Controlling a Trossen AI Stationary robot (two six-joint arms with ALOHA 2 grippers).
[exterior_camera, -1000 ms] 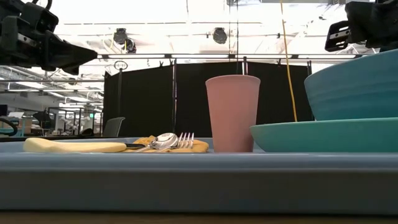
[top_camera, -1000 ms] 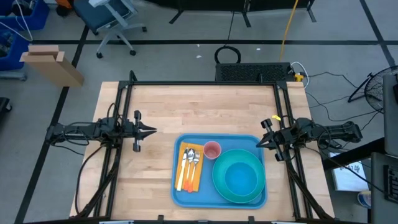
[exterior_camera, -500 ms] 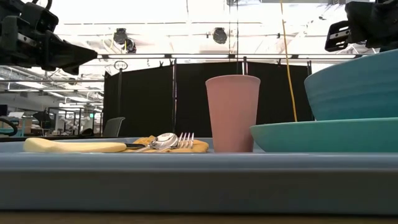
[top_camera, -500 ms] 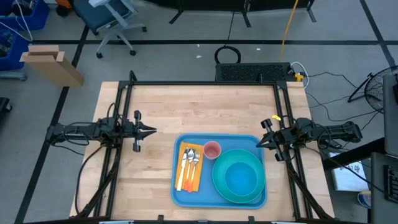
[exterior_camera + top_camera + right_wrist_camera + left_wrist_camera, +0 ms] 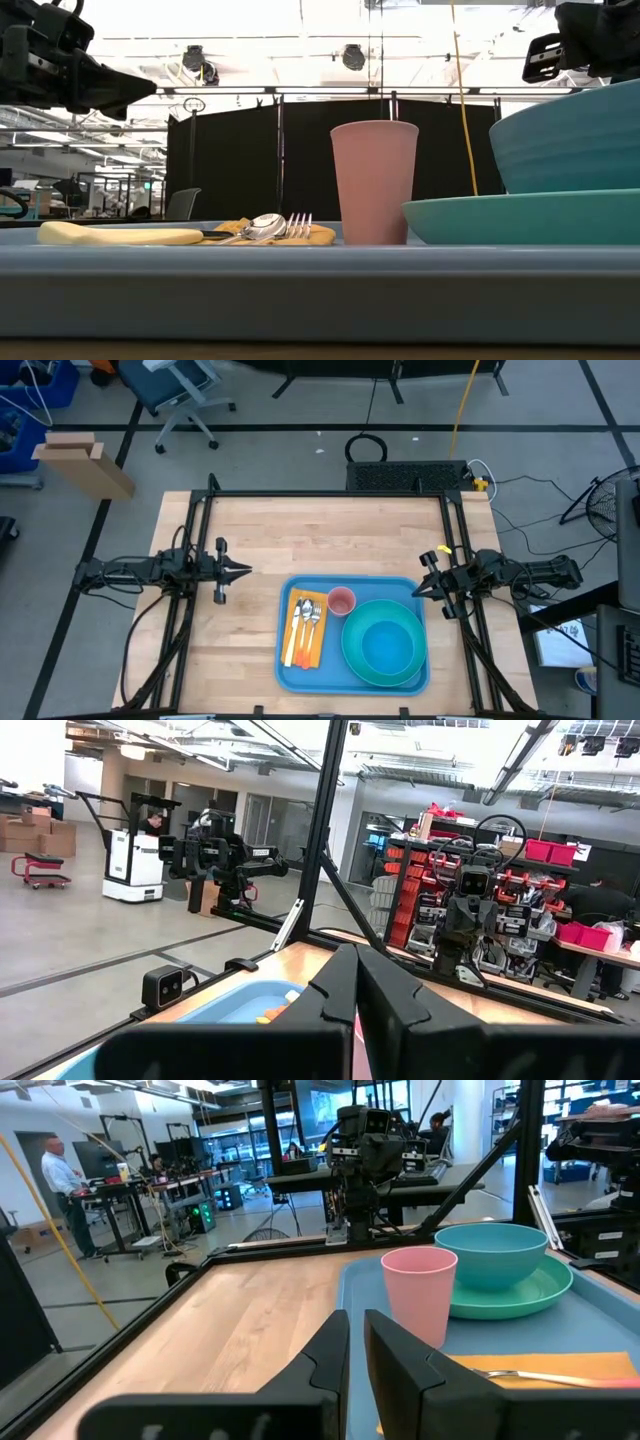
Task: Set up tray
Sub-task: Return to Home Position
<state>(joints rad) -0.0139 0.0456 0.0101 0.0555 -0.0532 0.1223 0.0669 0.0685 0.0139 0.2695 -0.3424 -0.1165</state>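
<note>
The light-blue tray (image 5: pixel 333 662) lies flat on the wooden table near its front edge, right of centre. On the tray, a pink cup (image 5: pixel 341 601) stands upright and a teal bowl (image 5: pixel 388 645) sits on a teal plate (image 5: pixel 350 660). A spoon and fork (image 5: pixel 309 614) lie on an orange napkin (image 5: pixel 318 650) on the tray. My left gripper (image 5: pixel 246 570) hangs level at the table's left side, shut and holding nothing. My right gripper (image 5: pixel 416 592) hangs at the right side just off the tray's far right corner, also shut and holding nothing.
Black frame rails (image 5: pixel 200 540) run along the table's left and right sides. Bare wood (image 5: pixel 320 530) spans the far half of the table. A black mat (image 5: pixel 405 475) lies beyond the far edge. People stand in the room behind (image 5: pixel 62 1170).
</note>
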